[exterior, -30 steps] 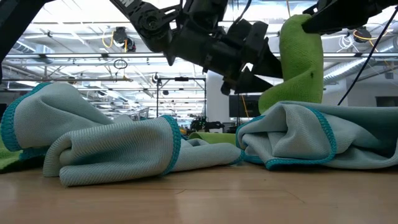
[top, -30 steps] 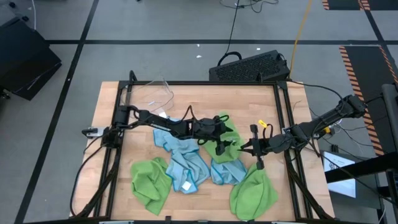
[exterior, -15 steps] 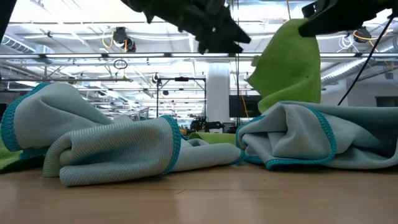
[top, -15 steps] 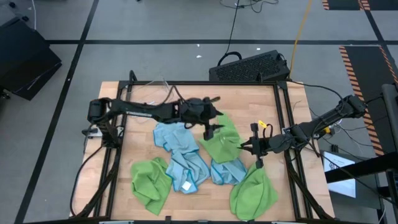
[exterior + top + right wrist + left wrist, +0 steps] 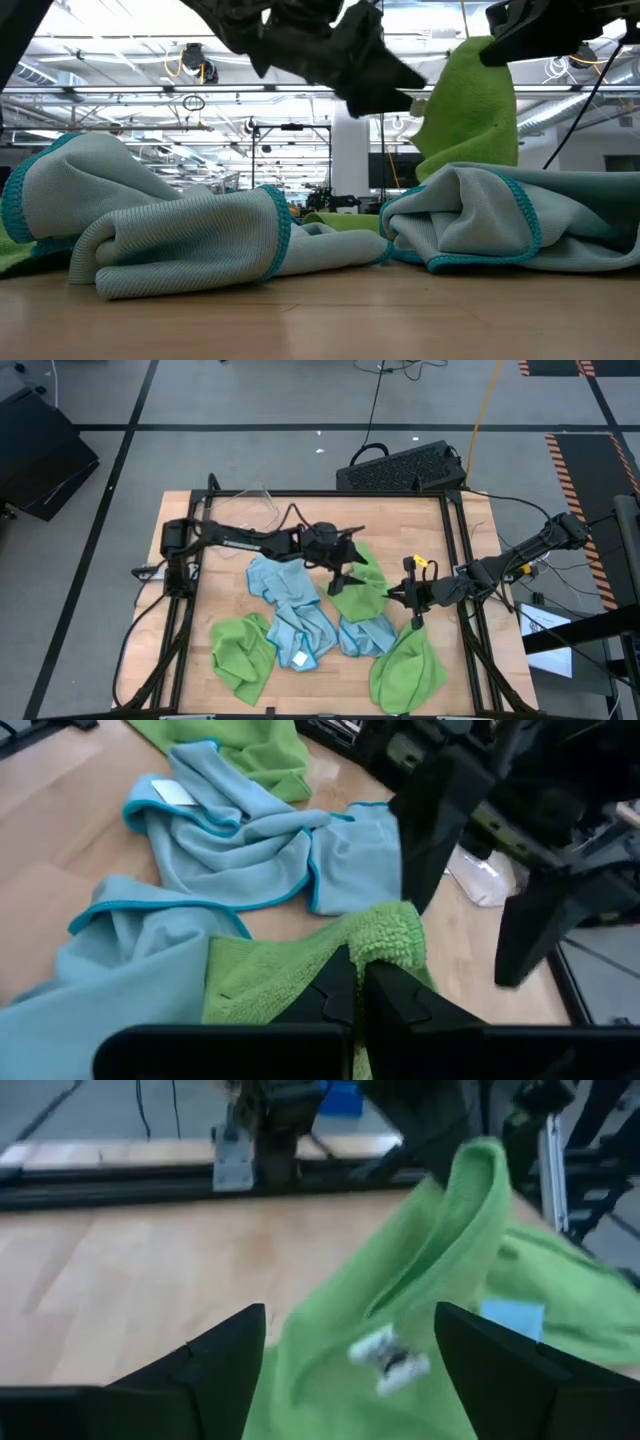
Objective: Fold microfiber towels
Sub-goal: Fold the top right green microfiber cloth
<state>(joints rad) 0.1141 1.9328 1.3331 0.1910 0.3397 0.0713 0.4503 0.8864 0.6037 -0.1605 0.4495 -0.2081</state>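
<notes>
Nearest the front table [image 5: 180,660] edge lie two crumpled lime towels, one [image 5: 243,650] at the left and one [image 5: 408,668] at the right, with plush light blue towels [image 5: 300,622] heaped between, teal-edged and softly ribbed. Beyond them, the right pincer [image 5: 360,988] is clamped on a corner of a green towel [image 5: 358,592], lifting it off the pile. The left pincer [image 5: 345,570] hovers spread wide just above that towel, gripping nothing. The step looks like spreading one towel out; next, the left pincer likely needs an opposite corner. A clear bin [image 5: 245,510] sits farthest back.
</notes>
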